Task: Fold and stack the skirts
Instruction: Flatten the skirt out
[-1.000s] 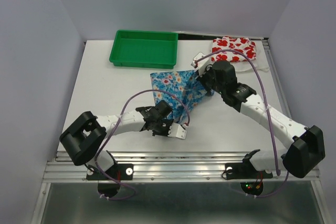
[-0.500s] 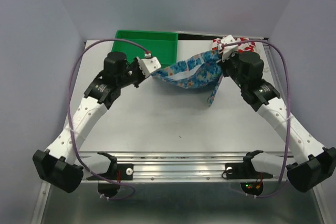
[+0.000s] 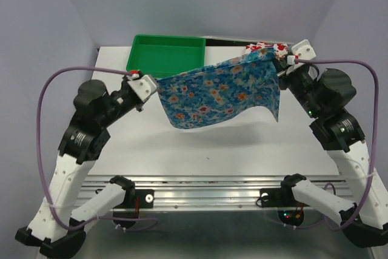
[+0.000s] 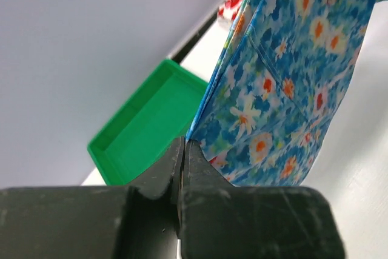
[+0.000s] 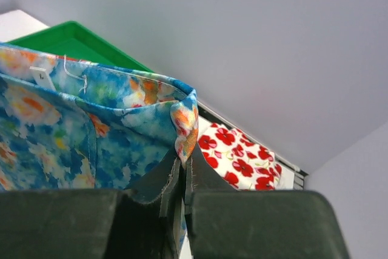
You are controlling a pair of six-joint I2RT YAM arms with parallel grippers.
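The blue skirt (image 3: 218,92) with small white and orange flowers hangs stretched in the air above the table, between both arms. My left gripper (image 3: 151,86) is shut on its left corner, and the cloth (image 4: 273,83) rises from the pinched jaws. My right gripper (image 3: 284,62) is shut on the right corner, where the hem (image 5: 185,125) folds over the jaws. The white skirt (image 3: 267,47) with red flowers lies at the back right of the table, mostly hidden behind the blue one; in the right wrist view the white skirt (image 5: 236,153) shows below and behind.
A green plastic tray (image 3: 167,50) stands at the back of the table, left of centre, partly behind the hanging cloth; the tray (image 4: 142,131) also shows in the left wrist view. The white table (image 3: 200,150) lies under the skirt. Purple walls close in three sides.
Both arms have risen and drawn apart, lifting the blue skirt off the table and spreading it from a sagging bundle into a wide hanging sheet. The left gripper closed on its corner.
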